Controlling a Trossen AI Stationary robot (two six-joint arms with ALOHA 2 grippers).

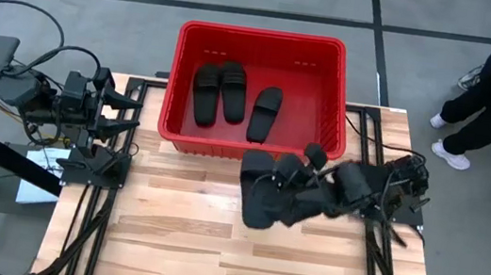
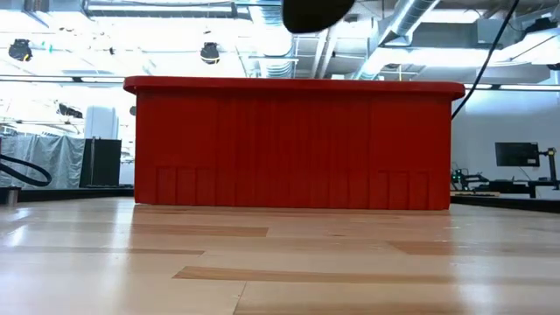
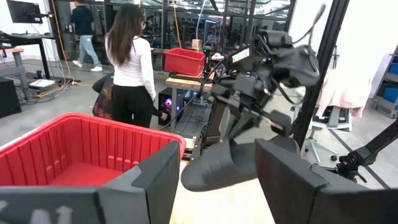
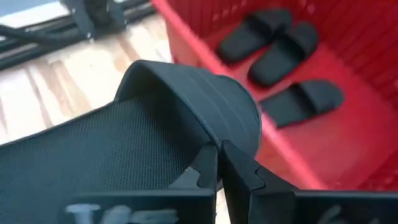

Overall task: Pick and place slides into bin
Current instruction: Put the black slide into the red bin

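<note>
Slide number four hangs above the worktop, just in front of the bin, my right hand pinched shut on its strap. Three slides already lie inside. I should lift clear of the rim, carry over the bare floor, then release. Left hand waits spread apart beside the bin. No readable lettering anywhere.

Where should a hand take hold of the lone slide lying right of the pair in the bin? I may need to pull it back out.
Grip the wide strap of the lone slide, coming straight down from above. It lies flat on the floor of the bin, strap up, clear of the pair, so the raised strap arch is the one part fingers can close across; the bin's walls block a side approach.
</note>
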